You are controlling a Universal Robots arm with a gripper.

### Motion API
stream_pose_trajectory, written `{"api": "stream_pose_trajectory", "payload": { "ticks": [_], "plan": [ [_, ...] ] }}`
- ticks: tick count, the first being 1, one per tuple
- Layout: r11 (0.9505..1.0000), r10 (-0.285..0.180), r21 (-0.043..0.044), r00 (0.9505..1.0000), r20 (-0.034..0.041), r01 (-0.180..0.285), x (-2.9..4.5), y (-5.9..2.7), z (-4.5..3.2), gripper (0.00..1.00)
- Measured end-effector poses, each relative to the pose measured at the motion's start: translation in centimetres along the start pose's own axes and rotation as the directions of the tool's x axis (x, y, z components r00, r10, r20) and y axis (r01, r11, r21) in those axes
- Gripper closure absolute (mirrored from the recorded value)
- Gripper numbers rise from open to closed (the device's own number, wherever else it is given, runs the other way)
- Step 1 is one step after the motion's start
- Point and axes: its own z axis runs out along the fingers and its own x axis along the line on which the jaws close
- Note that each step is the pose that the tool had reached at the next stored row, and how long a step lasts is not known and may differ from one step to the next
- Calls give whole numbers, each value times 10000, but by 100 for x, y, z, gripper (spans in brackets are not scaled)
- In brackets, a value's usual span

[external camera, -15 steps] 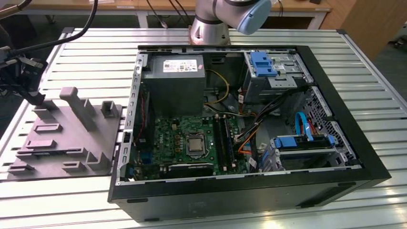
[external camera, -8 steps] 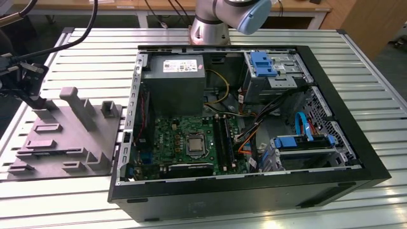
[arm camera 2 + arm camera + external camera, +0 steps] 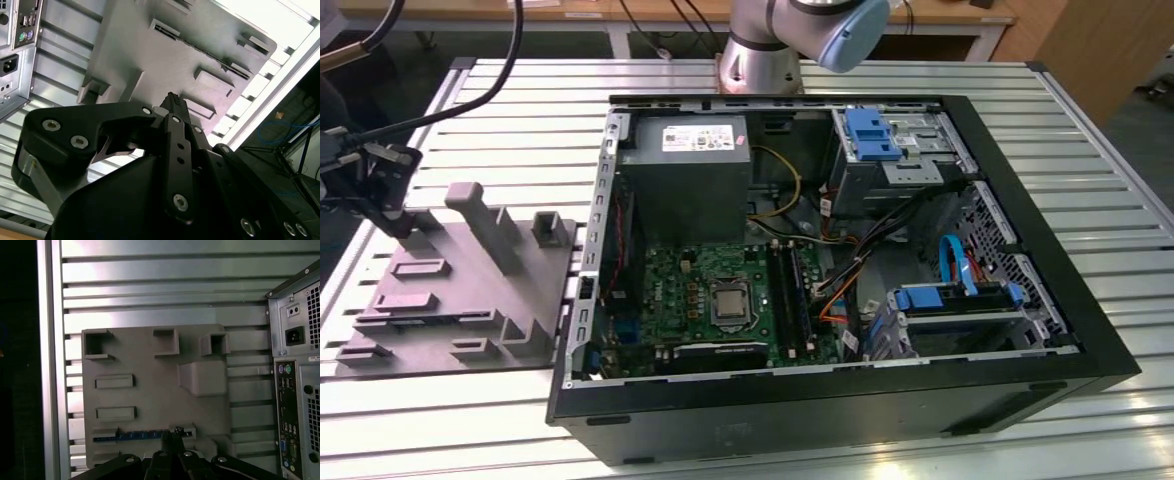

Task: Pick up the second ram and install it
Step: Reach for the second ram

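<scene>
The gripper (image 3: 403, 222) hangs over the far corner of a grey fixture plate (image 3: 467, 290) on the exterior view's left. In both wrist views its fingertips stand together with no gap showing (they pinch nothing). In the first wrist view the gripper (image 3: 172, 434) tip overlaps the second ram (image 3: 135, 436) but is well above it. The ram is a thin dark-and-blue strip lying edge-up in a narrow slot close to one border of the plate, on the side away from the three boxy pockets (image 3: 167, 342). In the second wrist view the gripper (image 3: 170, 98) points at the plate's raised ribs.

The plate lies on a slatted metal table (image 3: 1094, 200), just beside the open computer case (image 3: 854, 400). The case's rear panel (image 3: 295, 390) runs along the plate's edge. On the plate's other side the table rail (image 3: 50, 365) runs close by.

A tall post (image 3: 487, 215) rises from the plate near the gripper, towards the exterior view's right. Inside the case, the green motherboard (image 3: 680, 290) lies in front of the grey power-supply box (image 3: 687, 170), with open air above it.
</scene>
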Motion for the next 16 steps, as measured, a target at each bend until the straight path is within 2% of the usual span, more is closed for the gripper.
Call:
{"api": "stream_pose_trajectory", "payload": {
  "ticks": [16],
  "plan": [
    [10000,0,-2,10000,2,0,44,-95,84,90]
  ]
}}
